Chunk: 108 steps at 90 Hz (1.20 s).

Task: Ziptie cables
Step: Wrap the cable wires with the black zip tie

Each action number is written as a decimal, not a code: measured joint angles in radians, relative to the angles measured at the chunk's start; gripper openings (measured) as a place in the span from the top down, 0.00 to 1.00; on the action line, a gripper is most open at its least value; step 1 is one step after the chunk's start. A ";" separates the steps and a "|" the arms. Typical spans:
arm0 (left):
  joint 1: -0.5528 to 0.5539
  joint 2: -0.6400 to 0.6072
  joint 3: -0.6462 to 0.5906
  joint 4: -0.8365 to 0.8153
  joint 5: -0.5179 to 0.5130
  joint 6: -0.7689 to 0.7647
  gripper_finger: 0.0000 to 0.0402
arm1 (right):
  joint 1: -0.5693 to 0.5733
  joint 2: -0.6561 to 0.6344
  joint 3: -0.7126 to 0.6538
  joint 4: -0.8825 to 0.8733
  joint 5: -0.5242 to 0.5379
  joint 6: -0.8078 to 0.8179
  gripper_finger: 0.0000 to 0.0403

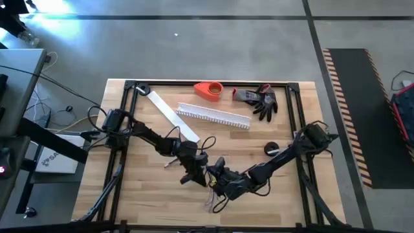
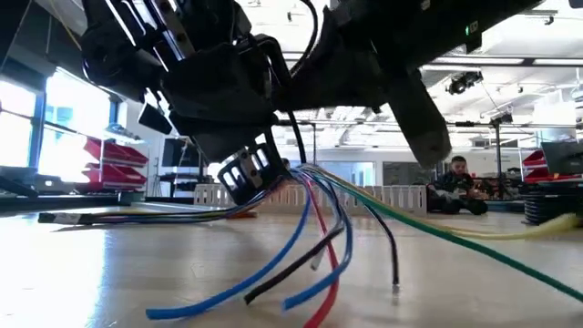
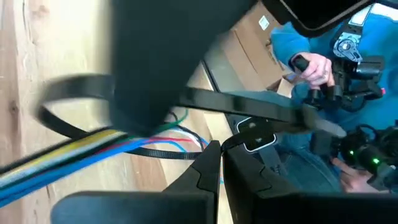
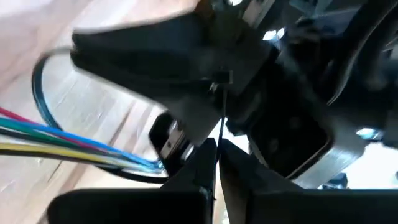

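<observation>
Left claw (image 1: 194,169) and right claw (image 1: 217,176) meeting low in the frame's centre over the pale wooden bench (image 1: 149,194), each pressed together pinching a thin black zip tie (image 3: 165,153), looped around the bundle of thin coloured flexible cables (image 2: 310,232) splaying across the bench.

Cables (image 2: 310,214): bundle of thin flexible wires, blue, red, black, green and yellow. Gathered together at one spot above bench, near its front middle. From there, loose ends splay outward and droop toward wooden surface; blue, red and black tips rest on or just over it. Green and yellow strands run off sideways. Thin black zip tie (image 3: 163,153) loops around bundle, its ribbed tail sticking out beside wires.
</observation>
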 joint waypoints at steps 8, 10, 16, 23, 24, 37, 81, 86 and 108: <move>0.002 0.000 0.000 0.000 0.002 0.000 1.00 | 0.000 0.000 0.000 0.038 -0.027 -0.043 1.00; 0.002 0.000 0.000 0.000 0.002 0.000 1.00 | 0.002 0.000 0.000 0.051 -0.031 -0.054 1.00; 0.002 0.000 0.000 0.000 0.004 0.000 1.00 | 0.006 0.000 0.000 0.084 -0.038 -0.080 1.00; 0.002 0.000 0.000 0.000 0.004 -0.001 1.00 | 0.015 0.000 0.000 0.102 -0.049 -0.112 1.00; 0.002 0.000 0.000 0.000 0.004 -0.001 1.00 | 0.017 0.000 0.000 0.103 -0.055 -0.115 1.00; 0.002 0.000 0.000 0.000 0.001 0.000 1.00 | 0.026 0.000 0.000 0.078 -0.108 -0.094 1.00; -0.016 0.000 0.000 -0.061 -0.044 0.023 1.00 | 0.015 0.000 0.000 -0.003 -0.117 0.134 0.86; -0.017 0.000 0.000 -0.071 -0.044 0.024 1.00 | 0.015 0.000 0.000 -0.021 -0.115 0.156 0.81; -0.020 0.000 0.000 -0.084 -0.051 0.027 1.00 | 0.017 0.000 0.000 -0.043 -0.102 0.203 0.66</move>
